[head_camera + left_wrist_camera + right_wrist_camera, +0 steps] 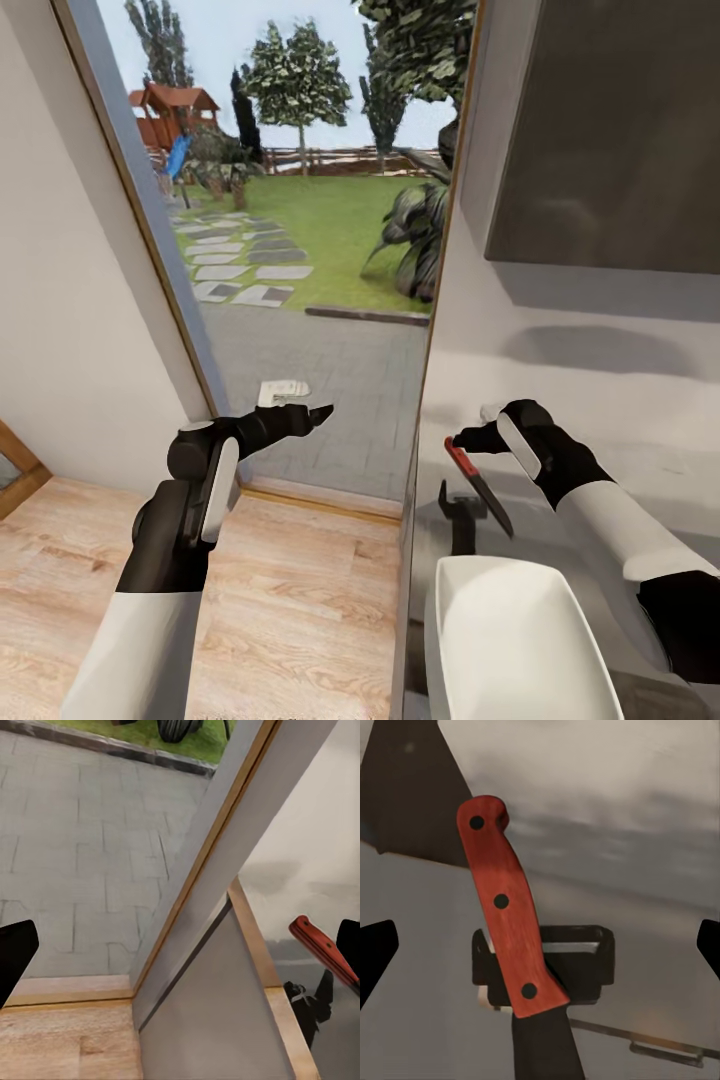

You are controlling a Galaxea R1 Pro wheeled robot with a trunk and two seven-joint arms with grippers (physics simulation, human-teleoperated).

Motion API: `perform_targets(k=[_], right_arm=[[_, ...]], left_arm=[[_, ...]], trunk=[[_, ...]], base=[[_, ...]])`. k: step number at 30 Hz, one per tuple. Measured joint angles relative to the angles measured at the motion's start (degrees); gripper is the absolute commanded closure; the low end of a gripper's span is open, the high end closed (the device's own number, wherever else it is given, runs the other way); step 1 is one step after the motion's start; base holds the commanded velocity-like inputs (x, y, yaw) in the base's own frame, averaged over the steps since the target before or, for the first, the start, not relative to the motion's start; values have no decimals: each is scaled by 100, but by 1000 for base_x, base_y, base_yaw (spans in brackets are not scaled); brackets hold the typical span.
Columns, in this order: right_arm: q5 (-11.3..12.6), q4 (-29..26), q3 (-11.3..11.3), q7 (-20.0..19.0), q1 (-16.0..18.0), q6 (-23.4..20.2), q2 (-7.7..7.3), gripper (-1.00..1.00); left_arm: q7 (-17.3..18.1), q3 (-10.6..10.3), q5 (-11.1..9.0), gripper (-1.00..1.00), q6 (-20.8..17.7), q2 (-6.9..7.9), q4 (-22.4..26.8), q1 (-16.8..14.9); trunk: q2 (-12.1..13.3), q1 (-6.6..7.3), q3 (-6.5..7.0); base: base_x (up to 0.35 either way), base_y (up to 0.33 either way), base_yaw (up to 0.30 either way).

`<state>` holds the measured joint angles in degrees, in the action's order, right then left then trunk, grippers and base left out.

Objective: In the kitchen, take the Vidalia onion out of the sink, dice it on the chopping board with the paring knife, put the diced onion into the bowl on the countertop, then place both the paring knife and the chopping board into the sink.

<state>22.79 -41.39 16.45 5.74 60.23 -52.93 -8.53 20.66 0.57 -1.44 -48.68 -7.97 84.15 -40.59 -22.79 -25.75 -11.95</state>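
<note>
The paring knife has its orange-red handle midway between the fingers of my right gripper, the dark blade slanting down toward the white bowl. In the right wrist view both fingertips stand far apart at the picture's edges, clear of the handle. I cannot tell whether the knife rests on the grey countertop. My left gripper is open and holds nothing, out over the wooden floor. The knife's handle also shows in the left wrist view. Sink, onion and chopping board are out of view.
A tall window with a wooden sill looks onto paving and a garden, left of the counter's end. A dark wall cabinet hangs above the worktop. A small dark reflection of my right gripper shows in the counter beside the knife. Wooden floor lies below the left arm.
</note>
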Motion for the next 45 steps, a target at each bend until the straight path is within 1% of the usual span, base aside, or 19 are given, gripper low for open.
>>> perform_targets(k=[28,45], right_arm=[[-1,-2,0,-8,0,0,0,-100],[0,-2,5,-5,0,-6,0,-100]], left_arm=[[-1,-2,0,-100,0,0,0,0],[0,-2,0,-100,0,0,0,-1]], trunk=[[-1,0,-258],[-1,0,-371]], base=[[0,0,0],[0,0,0]])
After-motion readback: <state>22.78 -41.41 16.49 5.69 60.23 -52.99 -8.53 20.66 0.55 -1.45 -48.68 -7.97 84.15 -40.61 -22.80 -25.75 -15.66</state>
